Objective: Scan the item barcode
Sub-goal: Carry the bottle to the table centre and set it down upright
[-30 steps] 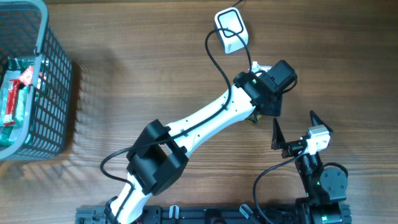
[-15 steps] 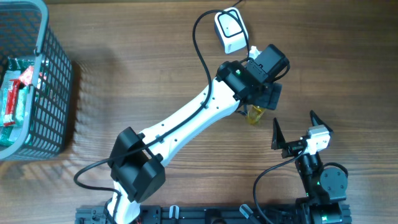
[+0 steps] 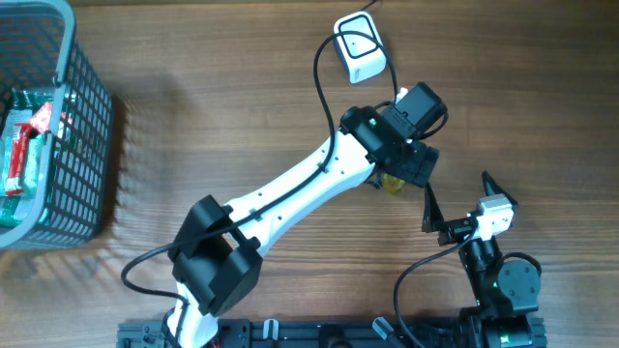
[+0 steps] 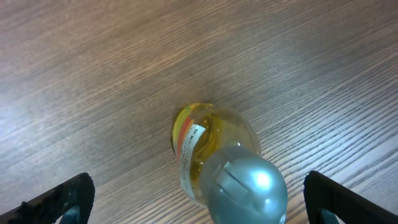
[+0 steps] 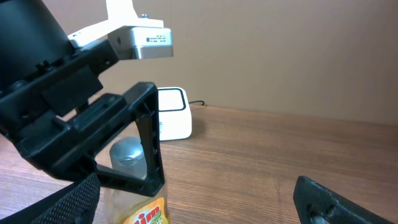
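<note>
The left arm point(image 3: 300, 193) reaches on a long diagonal from the near edge of the wooden table point(image 3: 193, 97) toward its far right, wrist bent downward. The left gripper point(image 4: 199, 196) hangs directly over a small bottle of yellow liquid point(image 3: 393, 183). Its jaws are spread wide, one on each side of the bottle, and neither touches it, so the claw is released. The bottle stands upright on the table, with a rounded silver cap and a label bearing orange and white print (the barcode itself cannot be made out). From overhead only a sliver of yellow shows beneath the wrist.

The white barcode scanner point(image 3: 359, 46) sits near the far edge of the table, a little beyond the bottle, with its black cable running off away from the arm.

The right arm point(image 3: 498, 275) is folded low at the near right corner. The right gripper point(image 3: 459, 198) points toward the bottle with its fingers splayed and nothing between them.

A grey mesh basket point(image 3: 92, 145) sits at the left edge, well apart from both arms. It holds green and red packets point(image 3: 21, 145).
</note>
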Robot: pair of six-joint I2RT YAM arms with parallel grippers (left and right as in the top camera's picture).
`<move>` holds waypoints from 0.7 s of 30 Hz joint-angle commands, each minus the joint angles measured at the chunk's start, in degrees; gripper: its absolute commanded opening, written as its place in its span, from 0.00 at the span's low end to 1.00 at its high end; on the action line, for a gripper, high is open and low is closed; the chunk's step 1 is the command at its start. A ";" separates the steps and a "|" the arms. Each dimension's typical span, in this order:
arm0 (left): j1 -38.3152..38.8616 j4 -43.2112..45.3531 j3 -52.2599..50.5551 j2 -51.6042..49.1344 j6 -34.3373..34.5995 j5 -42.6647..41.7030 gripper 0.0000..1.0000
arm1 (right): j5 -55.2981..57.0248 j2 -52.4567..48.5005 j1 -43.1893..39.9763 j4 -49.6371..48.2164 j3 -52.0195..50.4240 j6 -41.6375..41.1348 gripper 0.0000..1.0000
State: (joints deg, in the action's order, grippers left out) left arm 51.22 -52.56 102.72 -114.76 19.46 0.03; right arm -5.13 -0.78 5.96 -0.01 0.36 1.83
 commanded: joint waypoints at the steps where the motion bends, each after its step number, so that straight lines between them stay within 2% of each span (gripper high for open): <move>1: -3.04 0.46 6.05 7.34 -2.80 -0.44 1.00 | -0.81 0.35 0.17 -0.33 -0.07 0.81 1.00; 5: -9.27 0.28 8.70 14.08 -2.80 0.92 1.00 | -0.81 0.35 0.17 -0.31 -0.07 0.81 1.00; 10: -22.53 -1.62 8.70 22.62 -2.82 10.99 1.00 | -0.79 0.35 0.17 -0.33 -0.07 0.81 1.00; 12: -30.29 -2.27 8.70 25.86 -2.80 14.36 1.00 | -0.81 0.35 0.17 -0.33 -0.07 0.79 1.00; 16: -48.35 -2.84 8.68 30.32 -2.34 14.86 1.00 | -0.81 0.35 0.17 -0.33 -0.07 0.81 1.00; 21: -68.06 -7.04 8.68 29.70 -1.03 14.84 1.00 | -0.81 0.35 0.17 -0.31 -0.07 0.81 1.00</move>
State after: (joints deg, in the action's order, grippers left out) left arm -6.83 -57.08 110.91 -85.38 17.50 13.74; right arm -5.10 -0.78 5.96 -0.01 0.36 1.83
